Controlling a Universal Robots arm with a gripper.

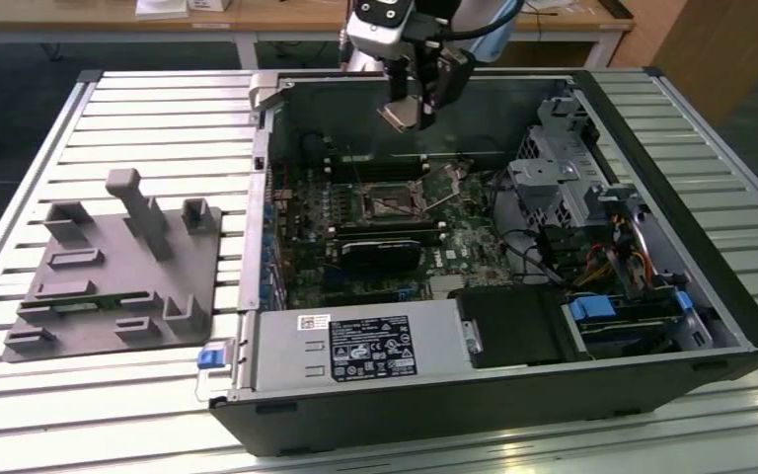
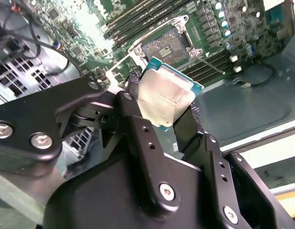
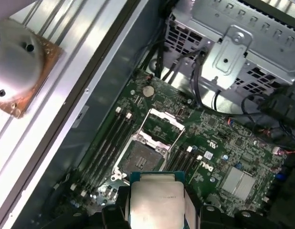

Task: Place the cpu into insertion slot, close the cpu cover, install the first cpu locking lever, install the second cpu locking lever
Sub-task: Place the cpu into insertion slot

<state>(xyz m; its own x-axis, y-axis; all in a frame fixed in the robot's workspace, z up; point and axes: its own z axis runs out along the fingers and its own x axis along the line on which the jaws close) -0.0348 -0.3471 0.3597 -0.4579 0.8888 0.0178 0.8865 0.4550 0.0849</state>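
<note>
While clamped edge to edge between the black fingers of the claw [image 2: 162, 98], the small flat square cpu with its silver-grey metal top [image 2: 169, 93] hangs in the air over the open case, clear of the board. The square dark-framed insertion slot [image 3: 142, 157] lies bare, well apart from the chip. The thin silver cpu cover frame [image 3: 163, 125] is swung open beside it on the green motherboard [image 3: 205, 138]. The black computer case [image 1: 695, 257] rests on a slatted metal surface [image 1: 142, 109].

cpu [image 2: 166, 95] between jaws | over motherboard [image 3: 212, 126], apart from insertion slot [image 2: 166, 45]
</note>
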